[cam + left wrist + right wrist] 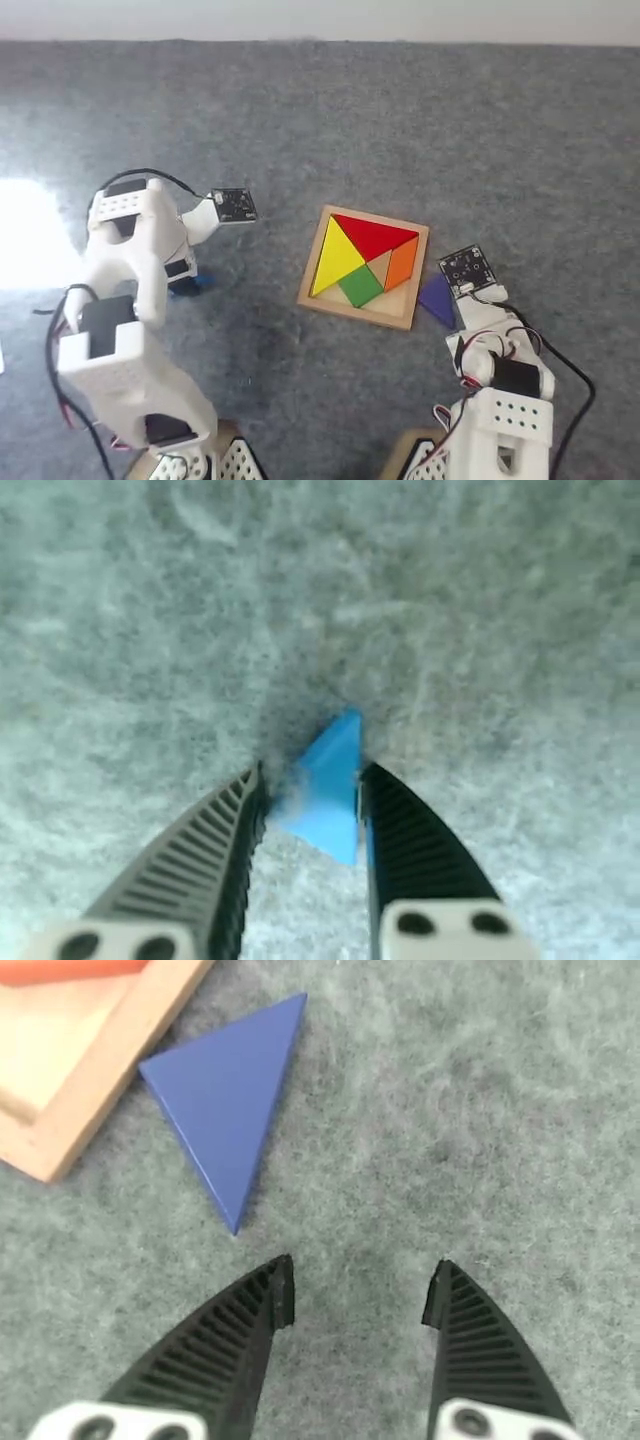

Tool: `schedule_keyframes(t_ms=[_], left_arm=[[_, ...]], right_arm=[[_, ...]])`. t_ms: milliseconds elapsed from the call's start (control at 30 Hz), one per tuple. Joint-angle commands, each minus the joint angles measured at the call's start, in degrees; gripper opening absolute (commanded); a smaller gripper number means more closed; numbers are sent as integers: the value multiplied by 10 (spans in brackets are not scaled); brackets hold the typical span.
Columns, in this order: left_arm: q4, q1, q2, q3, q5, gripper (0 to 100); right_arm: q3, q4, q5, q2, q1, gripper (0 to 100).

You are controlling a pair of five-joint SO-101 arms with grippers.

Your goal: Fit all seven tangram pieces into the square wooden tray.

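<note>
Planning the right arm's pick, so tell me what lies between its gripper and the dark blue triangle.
Nothing but bare grey mat: in the right wrist view the open right gripper hangs short of the dark blue triangle, apart from it.

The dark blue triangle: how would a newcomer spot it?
Find the square wooden tray on the grey mat. Beside its edge nearest the right arm lies the dark blue triangle, flat. The only other loose piece, the light blue piece, sits far off in the left end effector.

Grey table (300, 120): wooden tray (355, 311), indigo triangle (437, 298)
</note>
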Motion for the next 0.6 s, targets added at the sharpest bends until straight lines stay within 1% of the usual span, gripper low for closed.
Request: schedule_keyframes(t_ms=[0, 200, 333, 400, 500, 567], left_arm=[[58, 17, -69, -35, 11, 79], [124, 89, -177, -34, 65, 79], [135, 130, -202, -34, 95, 83], [119, 120, -199, -36, 105, 96], [85, 78, -177, -34, 106, 174], [64, 49, -150, -36, 105, 207]], right_arm=[[-4, -5, 6, 2, -6, 216], [-4, -5, 6, 2, -6, 216], [-4, -5, 6, 2, -6, 216], [-4, -4, 6, 2, -5, 216], [-4, -4, 6, 2, -5, 216], [-4, -4, 6, 2, -5, 216]])
